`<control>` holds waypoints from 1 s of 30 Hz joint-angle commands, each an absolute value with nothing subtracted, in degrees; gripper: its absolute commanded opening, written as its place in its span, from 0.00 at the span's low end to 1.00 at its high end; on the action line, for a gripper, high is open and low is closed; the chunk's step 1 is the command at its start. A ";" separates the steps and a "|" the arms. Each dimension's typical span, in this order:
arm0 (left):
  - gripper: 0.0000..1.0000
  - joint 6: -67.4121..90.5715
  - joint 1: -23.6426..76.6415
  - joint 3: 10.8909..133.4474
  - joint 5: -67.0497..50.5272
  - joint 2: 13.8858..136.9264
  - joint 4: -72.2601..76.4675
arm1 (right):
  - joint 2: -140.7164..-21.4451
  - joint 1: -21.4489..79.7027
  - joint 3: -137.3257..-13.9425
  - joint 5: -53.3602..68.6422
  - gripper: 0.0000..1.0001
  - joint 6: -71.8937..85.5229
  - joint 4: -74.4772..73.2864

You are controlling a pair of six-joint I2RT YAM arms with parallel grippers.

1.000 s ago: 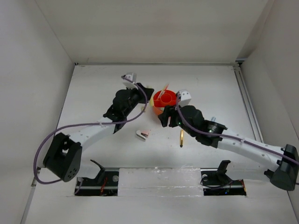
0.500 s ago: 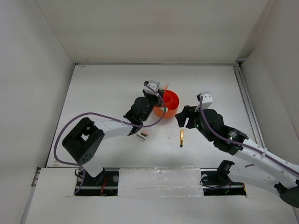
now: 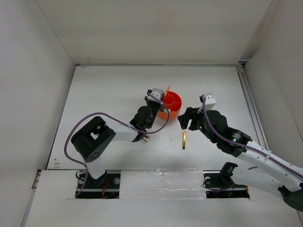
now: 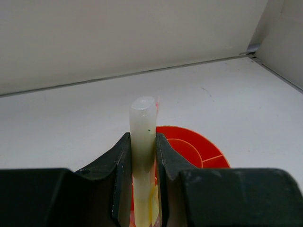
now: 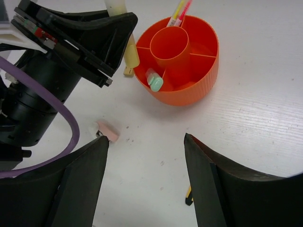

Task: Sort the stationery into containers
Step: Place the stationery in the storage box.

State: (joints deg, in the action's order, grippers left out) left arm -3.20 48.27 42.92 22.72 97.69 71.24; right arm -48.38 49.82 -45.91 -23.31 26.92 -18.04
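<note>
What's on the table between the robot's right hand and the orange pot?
Nothing. In the right wrist view, only bare white table lies between the right hand and the orange pot.

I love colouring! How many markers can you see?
2. The pale yellow marker is held in the left jaws; the green marker sits in the orange organiser. Others may be hidden.

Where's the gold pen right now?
In the top view, the gold pen lies on the table, just near-side of the right gripper and the orange organiser.
</note>
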 commanded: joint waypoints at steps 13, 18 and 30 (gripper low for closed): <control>0.00 -3.78 48.25 43.07 26.37 102.39 85.52 | -49.13 49.31 -45.88 -21.01 0.71 25.66 -17.31; 0.00 -3.78 48.25 43.07 26.37 102.92 87.63 | -49.13 48.78 -46.40 -21.01 0.71 25.14 -17.31; 0.18 -3.78 48.25 40.52 25.84 103.01 91.05 | -50.27 48.78 -46.41 -20.48 0.71 25.14 -16.79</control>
State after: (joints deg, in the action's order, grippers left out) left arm -3.60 48.27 42.13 25.50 103.28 74.61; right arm -50.02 49.12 -45.91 -20.91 25.69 -18.02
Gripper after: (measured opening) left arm 0.177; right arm 0.710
